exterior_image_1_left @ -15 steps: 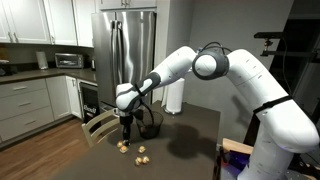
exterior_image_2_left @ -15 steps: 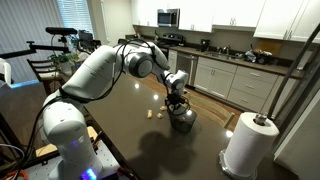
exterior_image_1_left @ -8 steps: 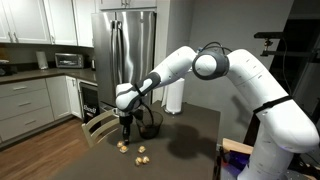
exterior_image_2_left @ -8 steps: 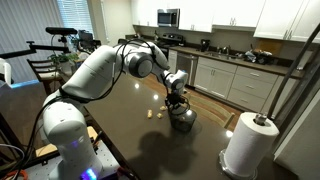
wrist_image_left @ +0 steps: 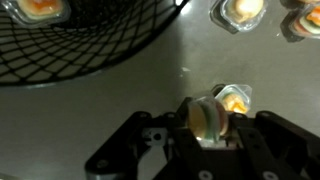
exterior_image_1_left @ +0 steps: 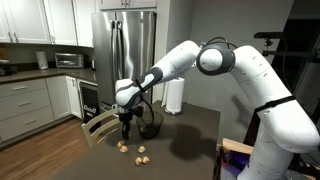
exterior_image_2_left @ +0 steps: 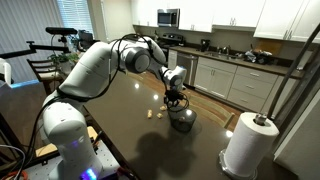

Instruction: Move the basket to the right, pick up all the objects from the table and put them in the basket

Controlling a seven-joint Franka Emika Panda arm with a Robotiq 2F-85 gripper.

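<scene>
My gripper [exterior_image_1_left: 127, 124] is closed almost fully on one tan piece [wrist_image_left: 205, 116], pinched between the fingertips low over the table [wrist_image_left: 120, 100]. The basket [wrist_image_left: 90, 45] sits just beside it (one piece [wrist_image_left: 40, 8] lies inside). The hold worries me: the lump is round and uneven and seems to sit near the tips, though the wrist view is too dim to be sure, so it could squirt out on the lift. A neighbouring piece [wrist_image_left: 236, 97] lies on the table below, clear of it, and a careless dip may knock it away. If I carry low, I could catch the basket's rim and shove it.
</scene>
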